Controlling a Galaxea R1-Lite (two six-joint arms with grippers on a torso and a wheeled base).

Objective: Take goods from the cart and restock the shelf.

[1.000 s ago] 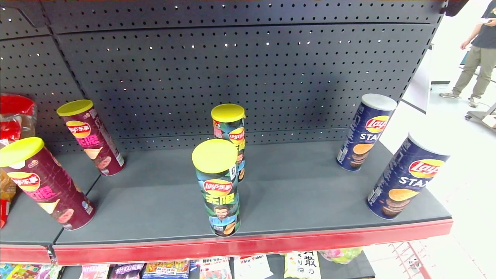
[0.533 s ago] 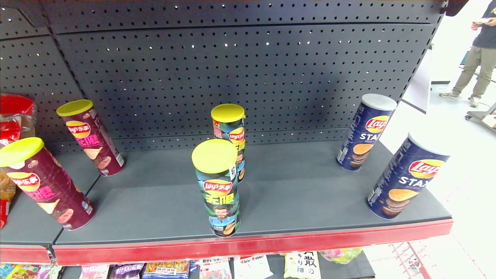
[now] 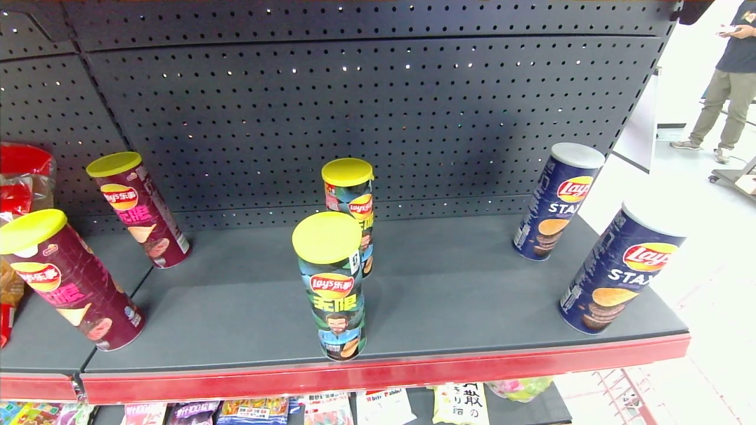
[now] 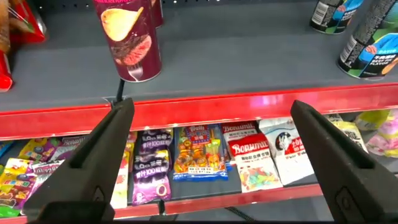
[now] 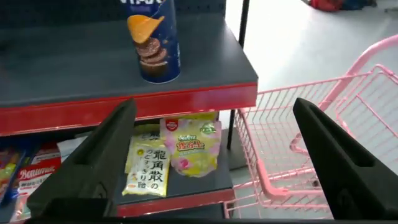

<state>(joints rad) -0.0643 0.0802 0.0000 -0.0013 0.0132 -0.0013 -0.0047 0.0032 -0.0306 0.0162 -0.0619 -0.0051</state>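
Note:
The grey shelf (image 3: pixel 460 283) with a red front lip carries chip cans standing upright. Two maroon cans (image 3: pixel 71 283) stand at the left, two green cans (image 3: pixel 333 289) in the middle and two blue cans (image 3: pixel 614 271) at the right. My left gripper (image 4: pixel 211 162) is open and empty, held in front of the red lip below a maroon can (image 4: pixel 130 37). My right gripper (image 5: pixel 211 162) is open and empty too, below the front blue can (image 5: pixel 152 43). The pink wire cart (image 5: pixel 348 124) stands beside the shelf's right end.
A lower shelf holds a row of snack bags (image 4: pixel 199 152), also seen as snack bags (image 5: pixel 186 146) near the cart. A perforated back panel (image 3: pixel 354 118) closes the shelf behind. Red packets (image 3: pixel 23 177) sit at the far left. Wide gaps lie between the can pairs.

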